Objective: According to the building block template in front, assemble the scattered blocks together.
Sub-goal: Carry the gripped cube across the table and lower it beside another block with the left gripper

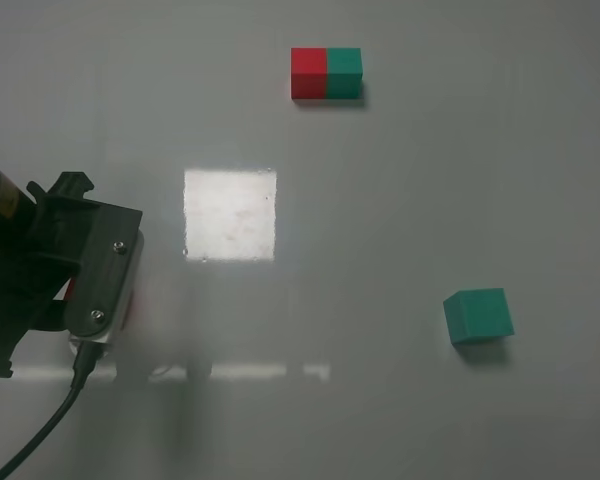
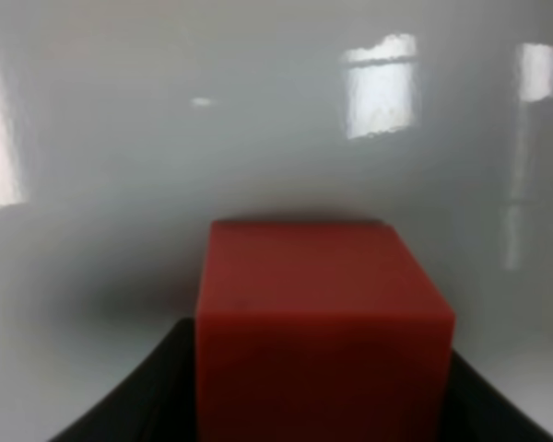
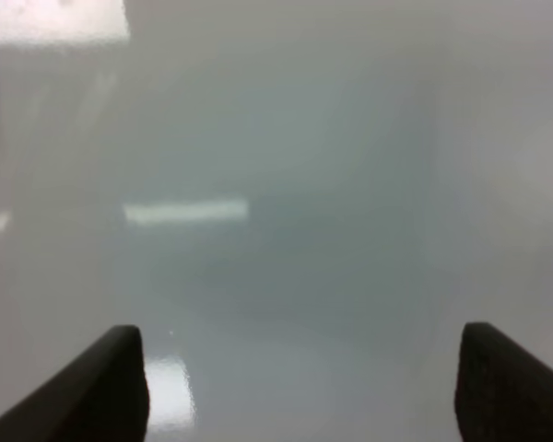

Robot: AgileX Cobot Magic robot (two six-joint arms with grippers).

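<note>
Clamping the red cube [image 2: 318,304], the left gripper [image 2: 318,387] has its dark fingers against the cube's two sides, and the cube fills the whole space between them. In the left wrist view the cube appears to sit on the glossy white table [image 1: 380,200], though whether it is just clear of the surface cannot be told. From the high camera the left arm covers the cube almost entirely, at the near left of the table, with only a hint of red at the edge of the wrist.

The right gripper [image 3: 300,387] has its fingers wide apart with nothing between them, only bare table below. That arm does not show in the high view.

The green cube [image 1: 478,315] lies loose at the near right, well apart from the red one and turned slightly askew. The template bar [image 1: 326,73] lies at the far side, red half on the left and green half on the right, joined flush.

The step in hand looks like the pick-up of the red cube, with no joining begun. The next move probably calls for lifting the red cube and carrying it across to the left face of the green one, matching the template's order. It would have to be squared to the green cube's tilt so the faces meet flush, perhaps with the right gripper steadying the green cube.
</note>
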